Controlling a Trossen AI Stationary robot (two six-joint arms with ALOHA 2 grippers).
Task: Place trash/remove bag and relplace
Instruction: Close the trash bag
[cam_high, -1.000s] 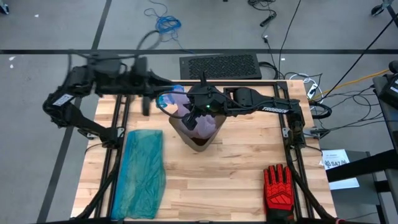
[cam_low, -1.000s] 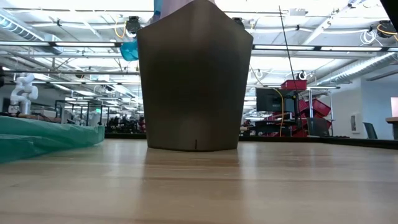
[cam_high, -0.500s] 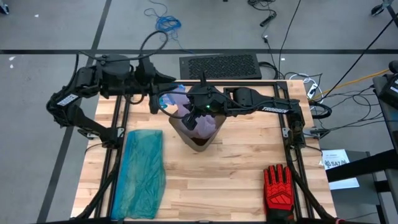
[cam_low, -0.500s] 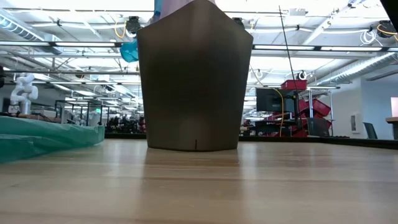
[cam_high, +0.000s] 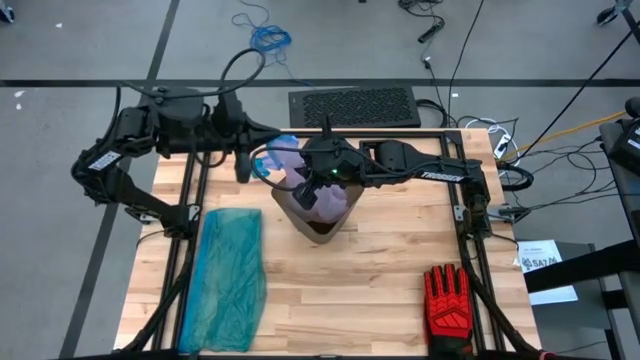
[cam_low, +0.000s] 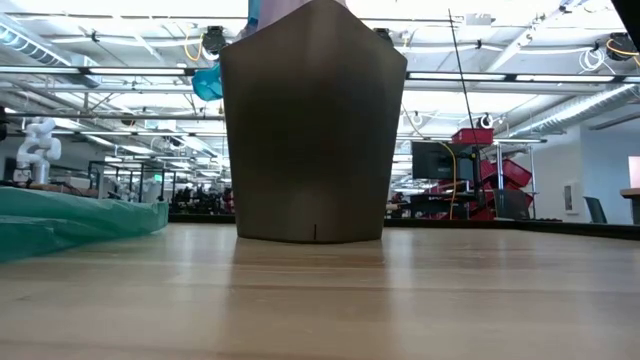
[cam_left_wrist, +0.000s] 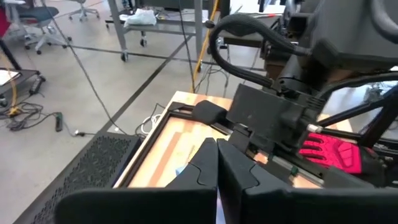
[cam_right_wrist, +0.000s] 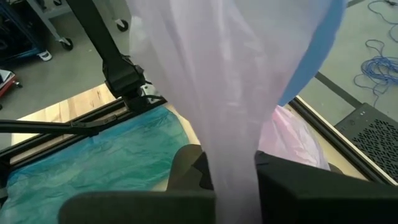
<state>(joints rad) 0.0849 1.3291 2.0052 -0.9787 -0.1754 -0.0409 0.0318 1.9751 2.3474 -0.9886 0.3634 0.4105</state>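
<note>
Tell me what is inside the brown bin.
The pinkish bag sits in the bin, its upper part shut in the right gripper above the opening. Any trash inside is covered by the bag and gripper.

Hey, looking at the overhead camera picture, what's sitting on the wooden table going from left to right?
Teal-green plastic bag → brown bin with the pinkish-lavender bag in it, pinched by the right gripper → red-and-black work glove.

The bin (cam_low: 313, 125) hides its contents (low view); its top is cropped.
</note>
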